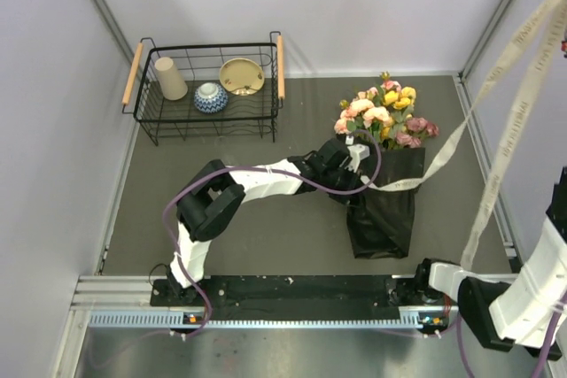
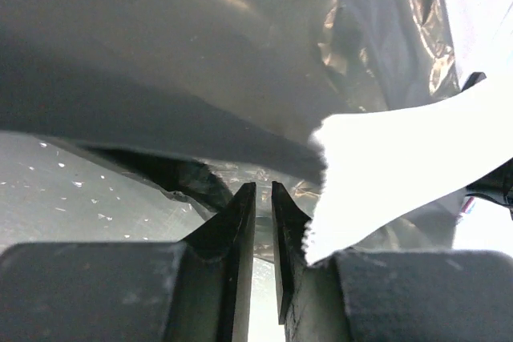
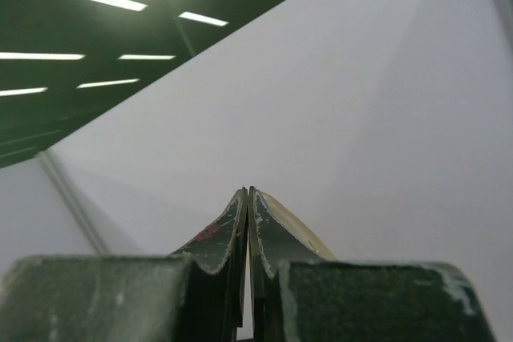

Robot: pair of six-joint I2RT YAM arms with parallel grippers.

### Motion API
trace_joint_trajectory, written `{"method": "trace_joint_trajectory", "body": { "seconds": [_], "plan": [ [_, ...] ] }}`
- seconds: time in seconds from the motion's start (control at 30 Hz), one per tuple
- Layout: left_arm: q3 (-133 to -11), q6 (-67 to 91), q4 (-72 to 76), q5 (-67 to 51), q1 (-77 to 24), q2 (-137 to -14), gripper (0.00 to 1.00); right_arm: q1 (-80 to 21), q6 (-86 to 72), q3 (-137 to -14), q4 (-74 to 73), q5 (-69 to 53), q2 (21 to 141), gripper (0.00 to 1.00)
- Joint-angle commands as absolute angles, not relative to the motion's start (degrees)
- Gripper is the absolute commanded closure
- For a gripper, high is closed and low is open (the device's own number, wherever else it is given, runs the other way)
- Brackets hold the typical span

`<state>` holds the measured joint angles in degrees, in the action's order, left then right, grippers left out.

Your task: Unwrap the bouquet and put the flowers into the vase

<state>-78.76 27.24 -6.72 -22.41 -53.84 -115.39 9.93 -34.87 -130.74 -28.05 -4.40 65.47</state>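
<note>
Jaws of L gripper [image 2: 263, 190] stand a narrow slit apart w/ nothing seen between the tips; crumpled black paper [image 2: 200, 54] hangs close above and ahead of them, and a bright cream ribbon [image 2: 393, 166] crosses just to their right. Jaws of R gripper [image 3: 248, 191] are pressed together, raised high and aimed at a pale wall and ceiling lights; a cream strip curves out beside one fingertip, so they appear to pinch the ribbon, though the contact itself is hard to see. From the overhead view, L arm reaches across the desk [image 1: 266, 236] from its base at near left, its wrist at the upper left edge of the paper, just below the blooms. The bouquet [image 1: 383, 174] lies right of centre on the dark desk: flowers [image 1: 381, 117] in pink, peach and yellow w/ green leaves point toward the far wall, the paper wrap trails toward the near edge. Ribbon runs from the wrap's upper part up and away to the top right in one long strand, off the desk and out of frame; another hangs from there down to the near right. R arm shows only at the right edge. At far left sits a black wire basket [image 1: 204, 44] w/ wooden handles, holding a beige cup [image 1: 169, 78] lying tilted, a blue-patterned bowl [image 1: 210, 96] and a yellow plate [image 1: 242, 76], well apart from the bouquet.
</note>
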Motion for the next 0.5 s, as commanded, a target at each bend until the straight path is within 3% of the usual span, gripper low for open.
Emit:
{"method": "trace_joint_trajectory", "body": {
  "seconds": [0.0, 0.1, 0.3, 0.47],
  "plan": [
    [-79.4, 26.8, -5.5, -21.4, -53.3, -111.2, 0.8, 10.5, -50.9, -131.6, -15.3, -20.4, 66.6, 1.0],
    [-76.9, 27.2, -4.4, -20.9, -52.6, -107.5, 0.76, 10.5, -64.5, -128.0, -3.0, -27.0, 67.3, 1.0],
    [-69.7, 26.4, -2.4, -18.1, -51.2, -92.9, 0.54, 9.7, -80.5, -125.2, 8.3, -32.0, 69.3, 1.0],
    [-62.9, 25.1, -2.6, -14.6, -50.7, -82.6, 0.39, -7.3, -73.1, -127.0, 3.4, -29.2, 72.3, 1.0]
  ]
}}
